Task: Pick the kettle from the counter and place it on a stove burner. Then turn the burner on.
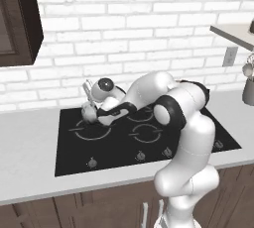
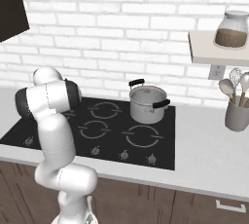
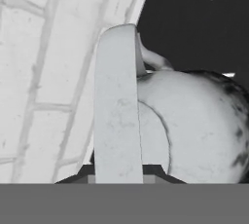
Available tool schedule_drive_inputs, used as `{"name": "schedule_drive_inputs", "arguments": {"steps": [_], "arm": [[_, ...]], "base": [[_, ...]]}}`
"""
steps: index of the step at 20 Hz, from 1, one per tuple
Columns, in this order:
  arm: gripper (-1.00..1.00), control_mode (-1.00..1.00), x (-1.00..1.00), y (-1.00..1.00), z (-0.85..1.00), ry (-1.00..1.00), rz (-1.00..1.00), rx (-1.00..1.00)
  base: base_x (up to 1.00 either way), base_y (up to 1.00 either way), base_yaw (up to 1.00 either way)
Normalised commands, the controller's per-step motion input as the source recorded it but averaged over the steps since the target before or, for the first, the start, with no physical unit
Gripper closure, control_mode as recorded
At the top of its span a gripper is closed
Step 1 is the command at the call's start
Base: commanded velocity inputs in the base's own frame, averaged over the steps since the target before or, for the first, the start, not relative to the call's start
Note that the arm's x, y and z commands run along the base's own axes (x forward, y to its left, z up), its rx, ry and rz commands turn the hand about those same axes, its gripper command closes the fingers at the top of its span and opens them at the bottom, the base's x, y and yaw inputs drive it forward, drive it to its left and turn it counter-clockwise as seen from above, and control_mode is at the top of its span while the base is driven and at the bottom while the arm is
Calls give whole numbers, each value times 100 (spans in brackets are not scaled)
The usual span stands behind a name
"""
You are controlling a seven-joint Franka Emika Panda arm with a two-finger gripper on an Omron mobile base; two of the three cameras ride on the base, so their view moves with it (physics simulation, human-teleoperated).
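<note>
- Over the back-left part of the black glass stove top [image 1: 119, 152], the gripper [image 1: 94, 109] is closed on the handle of the kettle [image 1: 90, 113].
- In the hand view the pale grey arched handle [image 3: 116, 106] runs up between the finger tips, with the rounded metal body [image 3: 199, 125] just to its right.
- The kettle sits at the far edge of the largest ring, the stove burner [image 1: 92, 131]; whether it rests on the glass or hangs just above it cannot be told.
- A steel pot [image 2: 147, 103] with two black handles stands on the back-right ring.
- The pale counter [image 2: 209, 145] surrounds the stove; a grey holder of utensils [image 2: 237, 106] stands at its right end.
- A row of knobs [image 1: 140, 156] lines the front edge of the glass.
</note>
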Motion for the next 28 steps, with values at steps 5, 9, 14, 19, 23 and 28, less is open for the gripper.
{"name": "schedule_drive_inputs", "arguments": {"steps": [5, 9, 14, 19, 23, 28], "arm": [[100, -100, -1, 17, -10, 2, 0, 12], [100, -100, 0, 9, -25, 4, 0, 8], [100, -100, 0, 0, -37, 0, 0, 2], [-100, -100, 0, 6, -13, 1, 0, 0], [-100, -100, -2, 0, 0, 0, 0, -2], [-100, -100, -26, 0, -1, 0, 0, -3]], "base": [[0, 0, 0], [0, 0, 0], [0, 0, 0], [0, 0, 0], [0, 0, 0], [0, 0, 0]]}}
